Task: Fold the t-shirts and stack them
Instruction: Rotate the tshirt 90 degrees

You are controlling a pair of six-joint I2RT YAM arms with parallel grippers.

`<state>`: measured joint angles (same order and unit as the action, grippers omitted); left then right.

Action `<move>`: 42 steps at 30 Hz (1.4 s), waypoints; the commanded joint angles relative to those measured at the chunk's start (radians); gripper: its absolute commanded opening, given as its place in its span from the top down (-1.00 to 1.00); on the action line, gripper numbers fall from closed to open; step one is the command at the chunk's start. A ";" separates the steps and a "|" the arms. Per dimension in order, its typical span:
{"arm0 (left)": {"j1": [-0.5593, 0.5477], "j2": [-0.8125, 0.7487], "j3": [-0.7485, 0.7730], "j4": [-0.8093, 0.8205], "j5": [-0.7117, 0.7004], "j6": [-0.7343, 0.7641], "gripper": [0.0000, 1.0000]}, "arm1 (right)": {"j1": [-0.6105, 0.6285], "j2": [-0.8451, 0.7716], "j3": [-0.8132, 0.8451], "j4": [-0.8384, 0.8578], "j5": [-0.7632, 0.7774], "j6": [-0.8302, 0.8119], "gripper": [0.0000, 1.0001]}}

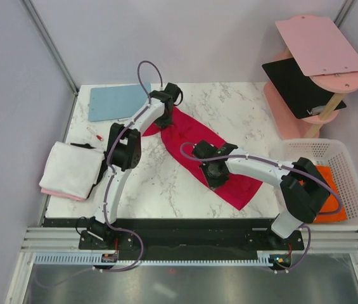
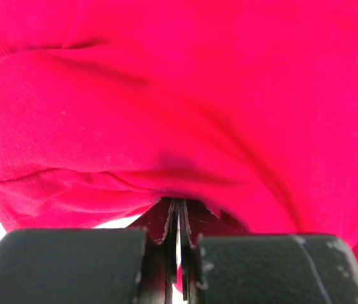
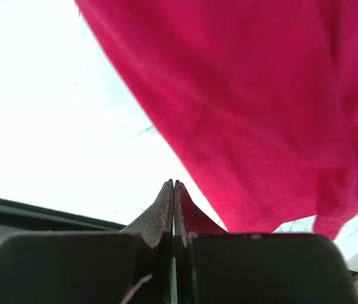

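Note:
A crimson red t-shirt (image 1: 198,149) lies in a long diagonal strip on the marble table. My left gripper (image 1: 168,113) is at its far end; in the left wrist view the jaws (image 2: 179,206) are pinched together with the red cloth (image 2: 185,95) bunched at their tips. My right gripper (image 1: 215,176) sits over the shirt's near-left edge; its jaws (image 3: 173,187) are shut, and the red cloth (image 3: 255,114) lies just to their right, not between the tips. A folded white shirt (image 1: 71,166) rests on a pale pink one (image 1: 55,192) at the left edge. An orange shirt (image 1: 331,196) lies in the basket.
A light-blue board (image 1: 118,101) lies at the back left. A small red and white pen (image 1: 95,133) lies near it. A white basket (image 1: 350,171) stands at the right. A rack of pink and black panels (image 1: 312,69) stands at the back right.

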<state>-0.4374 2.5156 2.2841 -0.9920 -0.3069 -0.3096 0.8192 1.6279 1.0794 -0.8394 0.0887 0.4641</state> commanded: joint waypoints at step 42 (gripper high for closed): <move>-0.017 -0.917 -1.040 0.105 -0.107 -0.094 0.96 | -0.318 0.926 1.120 0.499 -0.027 -0.209 1.00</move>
<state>-0.4530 1.6348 1.2675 -0.9165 -0.4229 -0.3618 0.5285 2.5046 2.1307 -0.3153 0.0105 0.2497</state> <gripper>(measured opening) 0.026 0.007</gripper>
